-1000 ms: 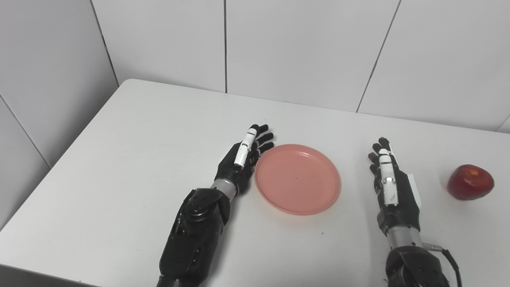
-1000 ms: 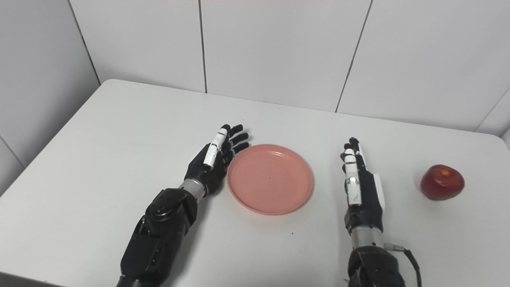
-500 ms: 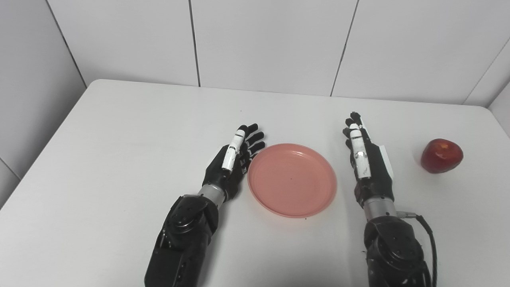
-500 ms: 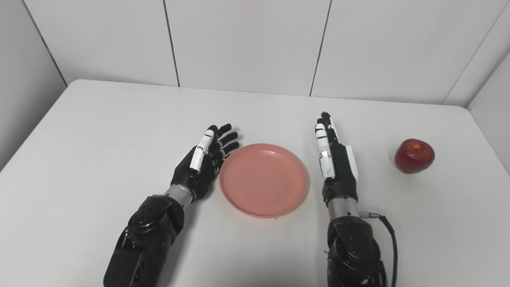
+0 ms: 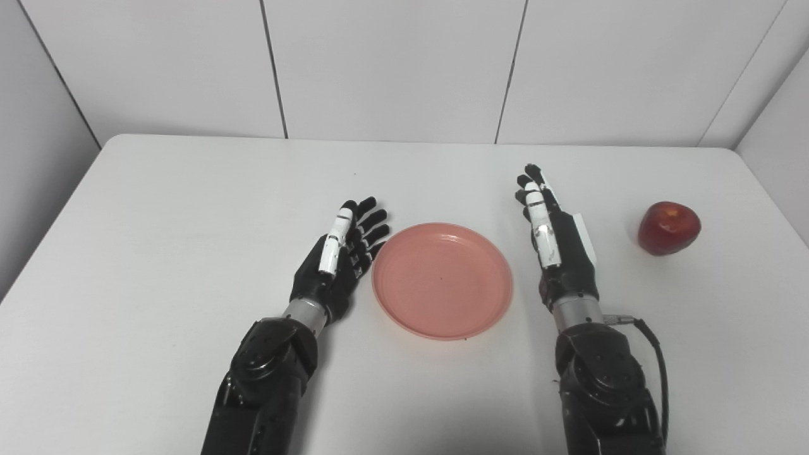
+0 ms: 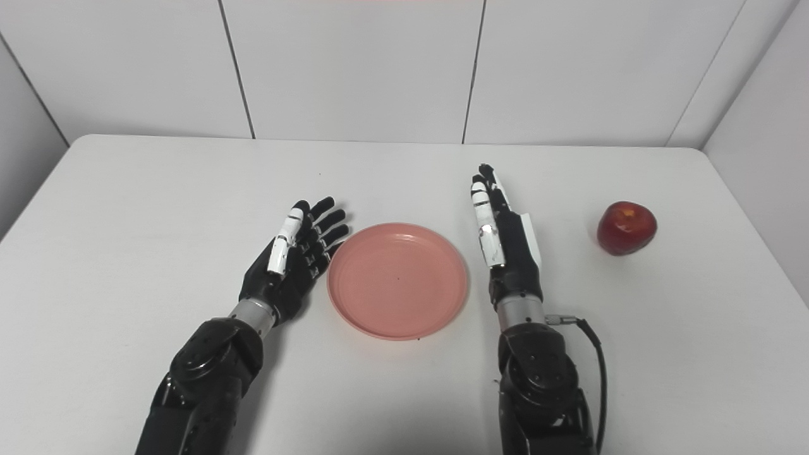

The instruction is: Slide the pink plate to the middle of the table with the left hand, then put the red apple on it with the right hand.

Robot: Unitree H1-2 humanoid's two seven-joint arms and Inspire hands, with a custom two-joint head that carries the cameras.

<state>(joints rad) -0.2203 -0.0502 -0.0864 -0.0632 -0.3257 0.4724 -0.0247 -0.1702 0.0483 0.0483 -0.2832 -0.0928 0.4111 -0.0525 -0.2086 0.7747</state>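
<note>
The pink plate (image 5: 442, 281) looks like smooth plastic with a soft sheen, and the red apple (image 5: 669, 228) has glossy skin. The desk (image 5: 164, 253) is matt, smooth white. Both hands, left hand (image 5: 338, 262) and right hand (image 5: 559, 249), are black matt plastic with white glossy panels and bare metal wrist rings.

The plate (image 5: 442, 281) was a uniform salmon pink with no pattern. The apple (image 5: 669, 228) at the far right was dark red with a yellow-orange patch at its top. The left hand (image 5: 338, 259) and the right hand (image 5: 559, 253) were black, each with white segments along one finger. The table (image 5: 158, 240) was plain white. The wall panels (image 5: 392, 63) were white with dark seams.
</note>
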